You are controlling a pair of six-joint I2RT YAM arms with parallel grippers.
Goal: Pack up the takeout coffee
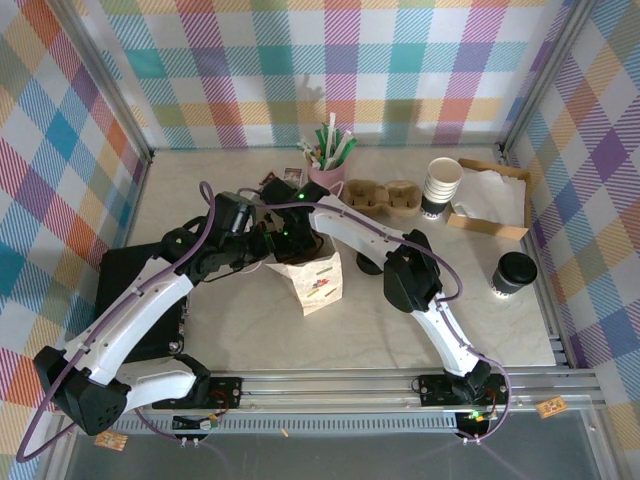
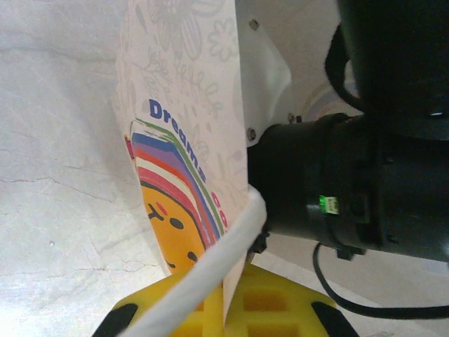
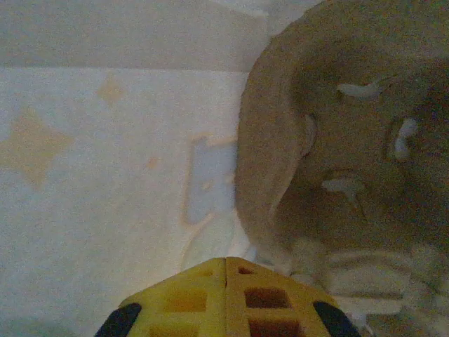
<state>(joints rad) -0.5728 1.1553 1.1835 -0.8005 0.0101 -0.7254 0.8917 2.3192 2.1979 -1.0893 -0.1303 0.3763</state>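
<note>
The takeout coffee (image 1: 514, 273), a white cup with a black band and black lid, stands at the right of the table, away from both grippers. A white paper bag (image 1: 318, 282) printed with a rainbow and a yellow face (image 2: 184, 147) stands at the centre. My left gripper (image 2: 226, 298) is shut on the bag's upper edge beside its white handle (image 2: 210, 267). My right gripper (image 3: 225, 261) is shut and empty inside the bag, its white wall (image 3: 105, 175) on the left. A brown cup carrier (image 3: 351, 140) lies in the bag ahead of it.
At the back stand a pink cup of straws (image 1: 330, 160), brown cup carriers (image 1: 385, 197), a lidless stack of white cups (image 1: 441, 187) and a cardboard tray with napkins (image 1: 490, 200). A black mat (image 1: 135, 300) lies at the left. The right arm's black wrist (image 2: 351, 189) hangs close beside the bag.
</note>
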